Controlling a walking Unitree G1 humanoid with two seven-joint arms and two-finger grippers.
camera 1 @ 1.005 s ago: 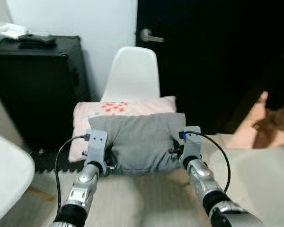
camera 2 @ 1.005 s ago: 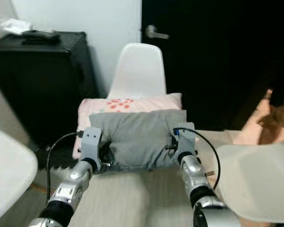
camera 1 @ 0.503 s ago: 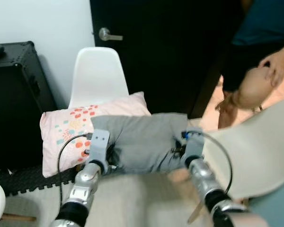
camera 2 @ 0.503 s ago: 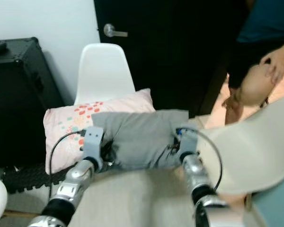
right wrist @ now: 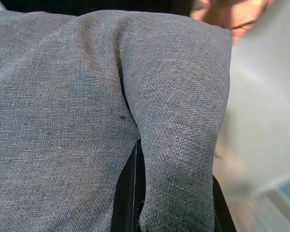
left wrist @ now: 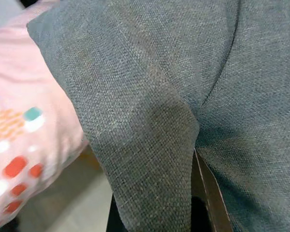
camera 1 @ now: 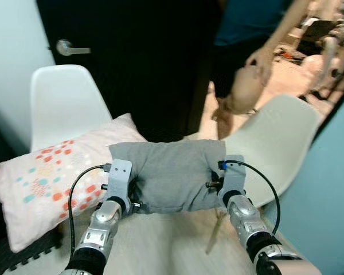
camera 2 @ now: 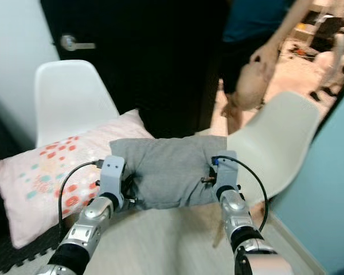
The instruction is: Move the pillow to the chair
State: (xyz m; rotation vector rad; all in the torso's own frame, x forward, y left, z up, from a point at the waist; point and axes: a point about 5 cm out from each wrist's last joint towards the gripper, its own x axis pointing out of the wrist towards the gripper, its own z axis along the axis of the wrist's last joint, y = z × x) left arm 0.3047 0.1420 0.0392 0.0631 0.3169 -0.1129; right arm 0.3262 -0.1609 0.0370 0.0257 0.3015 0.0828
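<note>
Holding the grey pillow (camera 1: 169, 175) up between both arms, the robot faces two chairs in the left eye view: the left claw (camera 1: 130, 192) pinches the pillow's left edge and the right claw (camera 1: 214, 184) pinches its right edge, so the pillow hangs in the air in front of the camera. Behind it to the left, a pink patterned pillow (camera 1: 46, 177) leans on a white chair (camera 1: 66, 103) before a dark door (camera 1: 137, 51). To the right stands a cream chair (camera 1: 275, 143), its seat just beyond the pillow's right end, and a person (camera 1: 252, 51) bends over behind it.

The right eye view shows the same layout, with the grey pillow level between the two arms.

In the left wrist view, the black fingers (left wrist: 210, 193) are closed on a fold of grey fabric, the pink pillow beside it.

In the right wrist view, the fingers (right wrist: 128, 193) clamp another bunched fold of the grey pillow, the cream chair blurred beyond.
</note>
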